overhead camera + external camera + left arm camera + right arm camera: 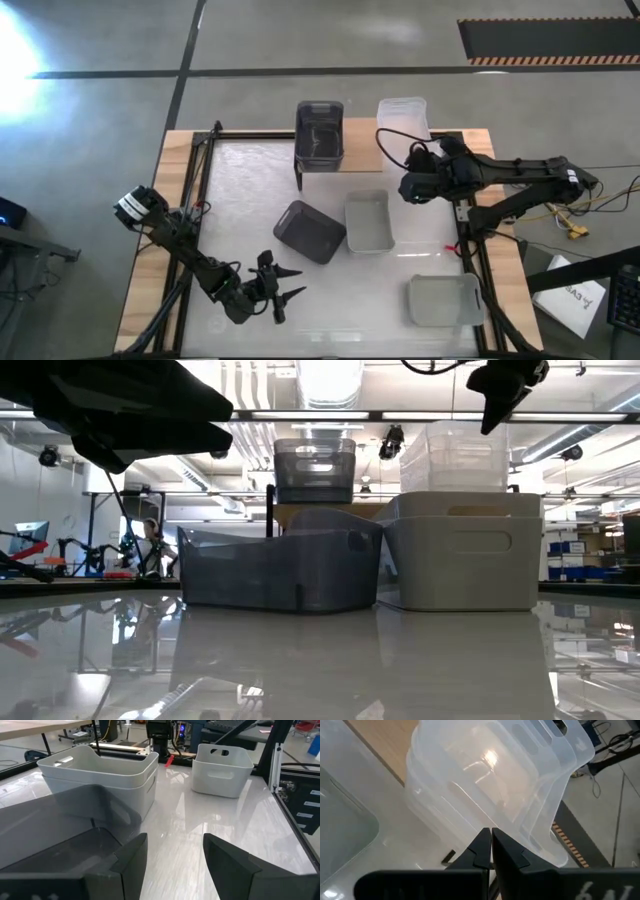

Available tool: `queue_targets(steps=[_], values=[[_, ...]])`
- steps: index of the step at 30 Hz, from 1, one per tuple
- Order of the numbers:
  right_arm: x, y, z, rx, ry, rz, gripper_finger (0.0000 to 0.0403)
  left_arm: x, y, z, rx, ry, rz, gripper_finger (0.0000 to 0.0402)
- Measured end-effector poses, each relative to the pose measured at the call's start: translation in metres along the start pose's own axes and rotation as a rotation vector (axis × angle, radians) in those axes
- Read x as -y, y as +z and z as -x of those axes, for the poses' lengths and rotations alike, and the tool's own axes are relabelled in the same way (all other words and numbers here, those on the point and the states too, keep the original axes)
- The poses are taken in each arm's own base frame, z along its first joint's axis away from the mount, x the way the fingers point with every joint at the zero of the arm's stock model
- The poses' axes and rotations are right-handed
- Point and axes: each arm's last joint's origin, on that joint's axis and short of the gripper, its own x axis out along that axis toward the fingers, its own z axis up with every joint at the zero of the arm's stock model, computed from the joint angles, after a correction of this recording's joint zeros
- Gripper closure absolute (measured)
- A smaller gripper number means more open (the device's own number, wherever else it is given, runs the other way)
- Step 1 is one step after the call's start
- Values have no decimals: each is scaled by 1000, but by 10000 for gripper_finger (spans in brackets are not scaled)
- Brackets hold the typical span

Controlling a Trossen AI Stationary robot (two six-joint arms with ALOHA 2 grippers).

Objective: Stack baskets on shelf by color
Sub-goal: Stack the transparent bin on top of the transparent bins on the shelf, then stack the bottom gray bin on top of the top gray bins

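Note:
At the table's far edge stands the shelf [362, 158]. On it rest a dark grey basket [320, 132] and a nested stack of clear baskets [403, 115], each on its bottom. A second dark grey basket [310, 231] and a nested stack of two light grey baskets [369, 221] sit side by side mid-table. Another light grey basket [445, 300] is near the right front corner. My right gripper [491, 845] is shut on nothing, raised just in front of the clear stack [490, 775]. My left gripper [175, 860] stands open near the front edge, by the dark basket [60, 835].
Black frame rails [205, 180] run along the table's left and right sides. Cables [395, 140] loop by the right arm near the shelf. Bare tabletop [250, 190] lies between the shelf and the baskets at mid-table.

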Motion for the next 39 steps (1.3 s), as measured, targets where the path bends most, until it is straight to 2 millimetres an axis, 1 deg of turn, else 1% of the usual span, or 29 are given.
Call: queue_targets(steps=[5,8,12,14,16,20,23,27,29,31,35,39], values=[[-7,-3,12,40,43,-10,394,0,0,0,0,0,0,224],[-20,-9,24,83,98,5,394,0,0,0,0,0,0,224],[-51,-26,47,147,201,50,394,0,0,0,-1,0,0,224],[-71,-38,59,169,259,72,394,0,0,0,-1,0,-1,224],[-93,-53,71,159,330,131,394,0,0,0,0,1,-1,224],[-134,-86,94,28,447,270,394,0,0,0,-1,2,-2,224],[-155,-112,109,-128,522,380,394,-1,-1,0,-3,3,-6,224],[-177,-145,129,-312,580,450,391,-1,-1,0,-3,3,-11,224],[-184,-157,139,-407,603,464,383,-1,-2,0,-4,4,-16,224],[-190,-165,146,-452,603,450,365,-2,-1,0,-4,5,-16,224],[-200,-181,154,-446,605,473,312,-3,-2,-1,-5,9,-17,224],[-212,-204,153,-402,611,602,259,-3,-1,-1,-4,9,-16,224]])
